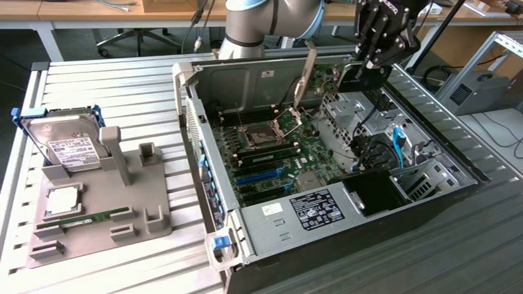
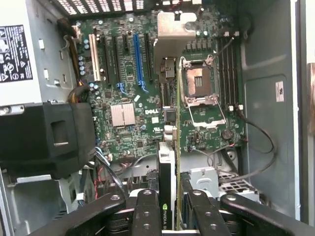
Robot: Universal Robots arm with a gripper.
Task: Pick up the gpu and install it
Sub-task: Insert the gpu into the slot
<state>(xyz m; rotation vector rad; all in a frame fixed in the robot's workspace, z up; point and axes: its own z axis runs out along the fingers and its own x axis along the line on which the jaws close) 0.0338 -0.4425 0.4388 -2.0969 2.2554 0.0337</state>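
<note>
Jaws w/ gpu (image 2: 166, 169) above case (image 1: 245, 82), slatted bench (image 1: 106, 79)

Likely a lab — workbench (image 1: 82, 12), swivel chair (image 1: 135, 38) behind.

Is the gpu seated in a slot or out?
Out: the pincer holds the gpu edge-on above the motherboard, not in any slot.

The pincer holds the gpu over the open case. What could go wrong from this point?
The gpu, clamped in the pincer, hangs over the board beside the open CPU socket. If it is lowered off line, it might strike that socket. Loose cables lie by the board's edge and might catch under the card.
</note>
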